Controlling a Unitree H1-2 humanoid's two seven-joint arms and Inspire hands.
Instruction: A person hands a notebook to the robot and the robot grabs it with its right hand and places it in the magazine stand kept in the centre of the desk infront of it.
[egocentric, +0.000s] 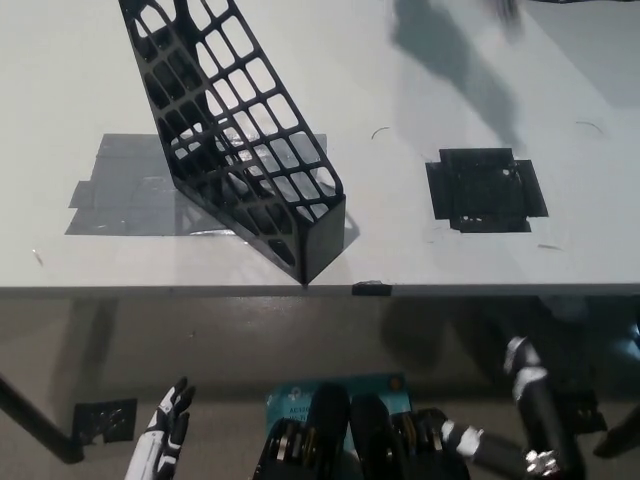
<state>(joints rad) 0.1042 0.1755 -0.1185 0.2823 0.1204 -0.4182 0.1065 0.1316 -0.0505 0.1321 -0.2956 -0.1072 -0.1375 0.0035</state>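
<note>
Desk: pale grey top (480, 250) fills the upper part of the frame; its front edge runs straight across just below the middle.
Magazine stand: black lattice stand (240, 130), upper left to centre of the frame, tall end toward the top, low front end right at the desk's near edge; nothing seen inside it.
Grey tape: patch of grey tape (120, 185) on the desk, left of centre, under and beside the stand.
Black patch: square of black tape (485, 190) on the desk, right of centre, well apart from the stand.
Shadow: soft dark blur (450, 60) on the desk at upper right; cannot tell what casts it.
Notebook: not to be seen anywhere in the picture.
Left hand: white hand (168, 425) at lower left, below the desk edge, fingers dark-tipped, pointing up and slightly spread, nothing in them.
Right arm: black arm (535, 405) at lower right, below the desk edge; the hand itself cannot be made out, so its state is unknown.
Floor mark: small black square (105, 420) on the floor, lower left, beside the left hand.
</note>
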